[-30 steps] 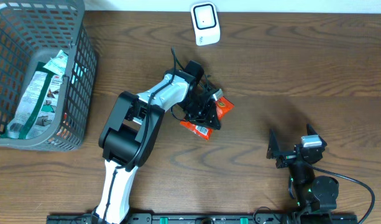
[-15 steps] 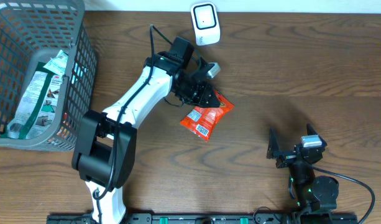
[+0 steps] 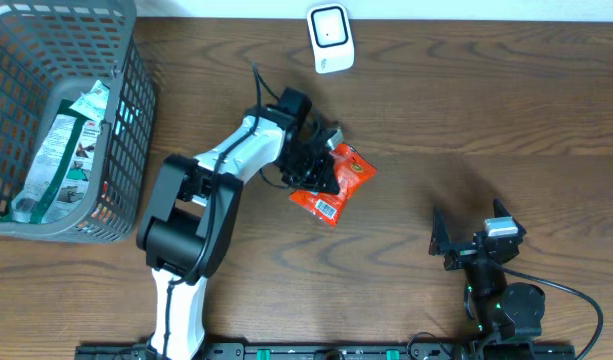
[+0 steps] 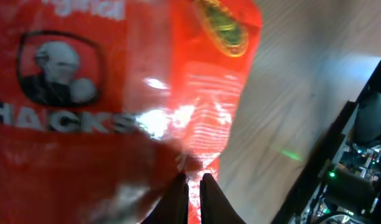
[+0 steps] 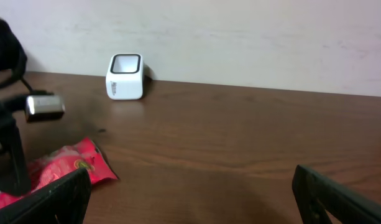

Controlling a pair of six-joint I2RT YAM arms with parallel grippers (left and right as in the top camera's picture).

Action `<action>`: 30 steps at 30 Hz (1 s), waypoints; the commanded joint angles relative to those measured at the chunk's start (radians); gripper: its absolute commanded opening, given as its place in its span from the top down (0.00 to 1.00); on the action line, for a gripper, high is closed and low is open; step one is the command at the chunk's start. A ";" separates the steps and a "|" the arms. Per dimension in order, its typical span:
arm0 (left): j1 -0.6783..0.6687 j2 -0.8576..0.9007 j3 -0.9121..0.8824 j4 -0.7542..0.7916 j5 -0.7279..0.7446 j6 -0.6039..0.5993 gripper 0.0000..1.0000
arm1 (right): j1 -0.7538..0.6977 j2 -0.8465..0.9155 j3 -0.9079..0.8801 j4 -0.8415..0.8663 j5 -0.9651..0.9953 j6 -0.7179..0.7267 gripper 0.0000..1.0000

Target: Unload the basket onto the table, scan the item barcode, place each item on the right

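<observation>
Wood-grain table (image 3: pixel 506 130) lies bare across its right half; nearest, at the right, the right pincer (image 3: pixel 468 235) sits well above the table with its jaws spread wide and nothing between them, well apart from the work, probably parked so as not to crowd it; further in, near the middle, the left pincer (image 4: pixel 191 190) is pressed together on an edge of the red candy packet (image 3: pixel 338 188), pinching the film; whether the packet rests on the table or hangs just above it I cannot tell; its white barcode patch (image 3: pixel 327 209) faces upward at the near end, and a grip at the edge leaves that patch uncovered, which I judge suits presenting it to the reader; at the far edge stands the white barcode scanner (image 3: pixel 329 38), with open wood between it and the packet; at the left, the grey mesh basket (image 3: pixel 131 120) holds other packets and walls off that side, so free room lies rightward.
</observation>
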State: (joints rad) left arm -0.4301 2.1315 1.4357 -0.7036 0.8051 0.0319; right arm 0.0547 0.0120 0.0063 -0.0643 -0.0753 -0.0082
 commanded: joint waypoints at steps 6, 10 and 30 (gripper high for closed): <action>-0.047 0.041 -0.037 0.017 0.009 0.015 0.89 | -0.011 -0.005 -0.001 -0.004 -0.005 -0.005 0.01; -0.062 -0.013 -0.017 0.027 0.103 0.009 0.89 | -0.011 -0.005 -0.001 -0.003 -0.005 -0.005 0.01; 0.028 -0.163 -0.050 0.044 -0.637 -0.195 0.88 | -0.011 -0.005 -0.001 -0.003 -0.005 -0.005 0.01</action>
State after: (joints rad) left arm -0.4019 1.9354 1.4155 -0.6750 0.3092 -0.1204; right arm 0.0544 0.0120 0.0063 -0.0643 -0.0753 -0.0082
